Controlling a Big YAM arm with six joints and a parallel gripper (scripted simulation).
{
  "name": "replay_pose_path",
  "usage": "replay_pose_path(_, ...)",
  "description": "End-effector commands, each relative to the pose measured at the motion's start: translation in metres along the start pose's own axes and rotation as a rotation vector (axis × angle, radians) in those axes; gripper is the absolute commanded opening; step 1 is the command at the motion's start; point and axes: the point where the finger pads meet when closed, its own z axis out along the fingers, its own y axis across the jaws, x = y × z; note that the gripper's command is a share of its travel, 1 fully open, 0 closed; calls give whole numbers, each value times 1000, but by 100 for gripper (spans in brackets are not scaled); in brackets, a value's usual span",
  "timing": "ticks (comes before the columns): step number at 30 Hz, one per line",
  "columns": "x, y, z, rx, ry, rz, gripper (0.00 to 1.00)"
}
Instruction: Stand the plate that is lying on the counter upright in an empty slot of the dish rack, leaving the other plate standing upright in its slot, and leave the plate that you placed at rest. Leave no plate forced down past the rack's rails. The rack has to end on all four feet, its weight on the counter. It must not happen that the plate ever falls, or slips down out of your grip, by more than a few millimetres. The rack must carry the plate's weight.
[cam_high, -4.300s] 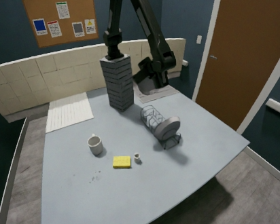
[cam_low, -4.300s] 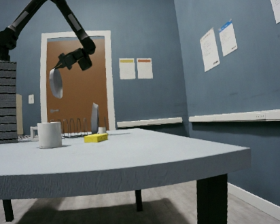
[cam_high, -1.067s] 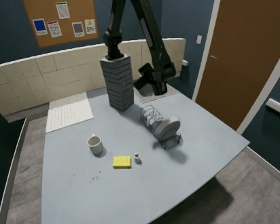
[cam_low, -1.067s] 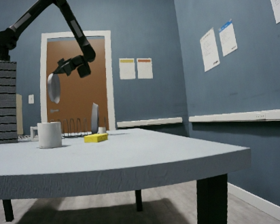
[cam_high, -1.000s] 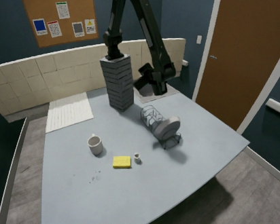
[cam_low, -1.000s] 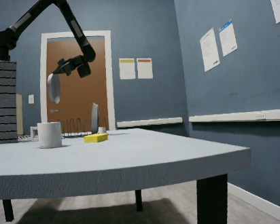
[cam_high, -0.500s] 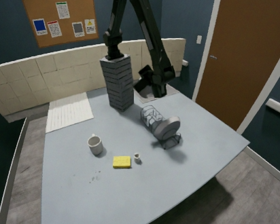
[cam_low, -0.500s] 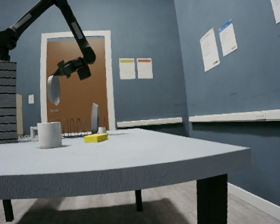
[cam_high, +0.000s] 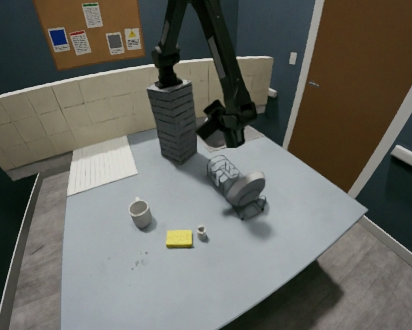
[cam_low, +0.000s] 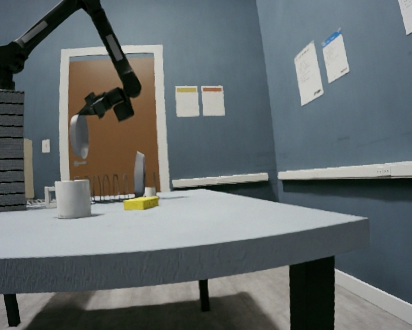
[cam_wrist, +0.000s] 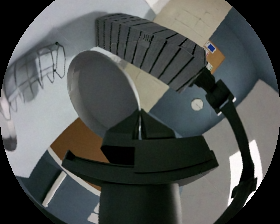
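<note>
I am holding the plate (cam_low: 79, 136) by its rim, the claw (cam_low: 89, 111) clamped shut on it; it is hanging edge-down above the dish rack (cam_low: 107, 188), whose free slots are lying below, beside the standing plate (cam_low: 139, 174).

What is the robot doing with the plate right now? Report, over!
Gripper shut on carried plate, hanging above rack. Other plate upright in slot. Nothing blocking the empty slots.
</note>
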Motion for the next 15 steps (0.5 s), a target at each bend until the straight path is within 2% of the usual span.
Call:
replay_pose_path(1, -3, 4, -10, -27, 2, -16, 0)
replay_pose_path(4, -3, 2, -3, -3, 9, -10, 0)
replay_pose_path(15, -3, 2, -4, -6, 8, -11, 0)
